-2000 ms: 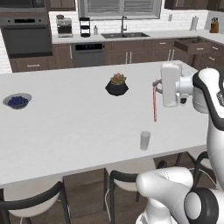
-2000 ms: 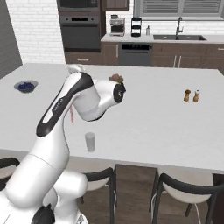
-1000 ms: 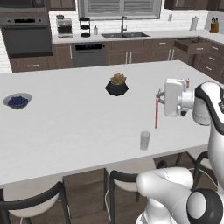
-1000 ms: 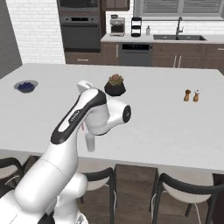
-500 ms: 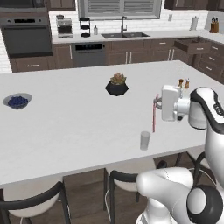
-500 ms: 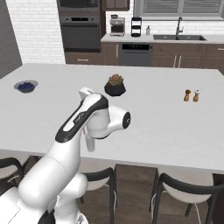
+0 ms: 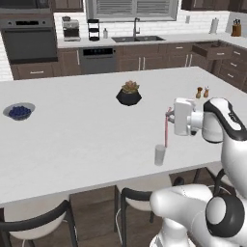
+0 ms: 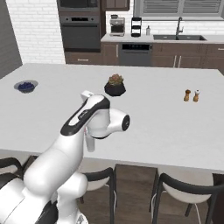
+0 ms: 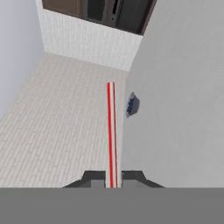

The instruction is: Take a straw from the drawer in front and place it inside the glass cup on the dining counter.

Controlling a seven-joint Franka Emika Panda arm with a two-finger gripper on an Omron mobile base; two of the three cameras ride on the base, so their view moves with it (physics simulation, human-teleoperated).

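A thin pinkish-red straw [image 7: 166,131] hangs upright from my gripper [image 7: 169,115], which is shut on its top end. The straw's lower tip is just above and slightly right of the rim of the clear glass cup [image 7: 159,155], which stands near the front edge of the white dining counter [image 7: 72,137]. In the hand view the straw [image 9: 111,131] runs straight out from between the fingertips of the gripper [image 9: 111,178]. From the right base view my arm covers the straw, and the cup [image 8: 90,144] peeks out below it. A dark brown drawer [image 7: 208,49] stands open at the far right.
A black plant pot [image 7: 129,94] sits mid-counter, a bowl of blueberries [image 7: 19,111] at the left, and salt and pepper shakers [image 7: 202,91] at the right. Dark chairs [image 7: 137,198] line the near edge. Oven, sink and cabinets fill the back wall.
The hand has carried the straw forward and down toward the front edge, from well behind the cup to just above its rim. The cup has not moved.
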